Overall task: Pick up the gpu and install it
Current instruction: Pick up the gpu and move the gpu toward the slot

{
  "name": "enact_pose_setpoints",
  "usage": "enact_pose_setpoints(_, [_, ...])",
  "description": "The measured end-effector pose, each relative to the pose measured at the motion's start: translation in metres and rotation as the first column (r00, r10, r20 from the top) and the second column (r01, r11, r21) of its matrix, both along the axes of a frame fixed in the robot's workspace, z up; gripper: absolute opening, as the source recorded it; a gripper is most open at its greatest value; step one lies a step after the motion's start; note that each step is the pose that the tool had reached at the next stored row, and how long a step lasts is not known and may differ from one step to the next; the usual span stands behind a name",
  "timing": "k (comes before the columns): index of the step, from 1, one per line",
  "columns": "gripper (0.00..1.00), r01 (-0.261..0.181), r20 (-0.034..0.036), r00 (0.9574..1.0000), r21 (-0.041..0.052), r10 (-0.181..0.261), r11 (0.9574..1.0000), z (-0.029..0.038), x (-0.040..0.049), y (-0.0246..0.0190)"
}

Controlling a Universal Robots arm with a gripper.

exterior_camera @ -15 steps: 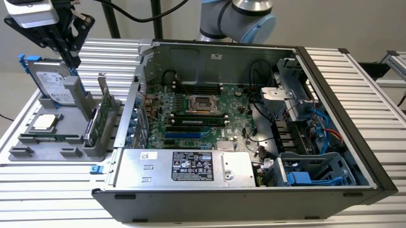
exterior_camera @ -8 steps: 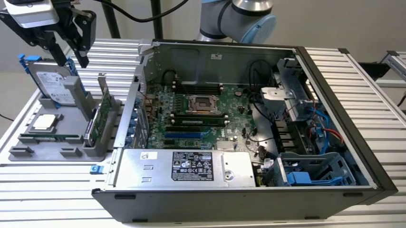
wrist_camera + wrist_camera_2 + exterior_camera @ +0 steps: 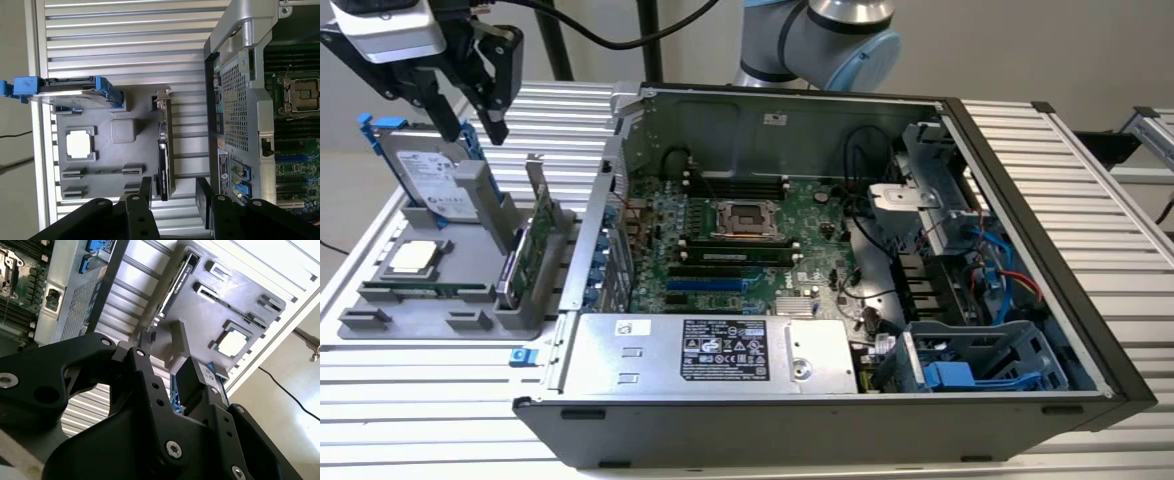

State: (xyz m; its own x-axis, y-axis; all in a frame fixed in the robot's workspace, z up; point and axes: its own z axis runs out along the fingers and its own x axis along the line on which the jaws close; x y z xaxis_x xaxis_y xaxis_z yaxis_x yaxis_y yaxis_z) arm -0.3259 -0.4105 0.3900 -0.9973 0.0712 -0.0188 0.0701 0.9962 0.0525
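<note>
"What of the gpu couldn't you make out?"

"It stood at an angle in the grey holder in the exterior view, so one face was hidden. It was edge-on in both wrist views."

"And the gripper?"

"The top edge cut off its upper body there, and the arm as well. In the second wrist view its black links covered most of the hard drive, leaving blue slivers."

"The case labels?"

"Too small to tell."
</note>
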Motion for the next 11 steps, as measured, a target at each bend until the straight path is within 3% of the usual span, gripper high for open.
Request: enact_pose_setpoints(11, [1.00, 0.000, 0.0000, 1.0000, 0.0000, 0.000, 1.0000, -0.0024, 0.0001, 0.0000])
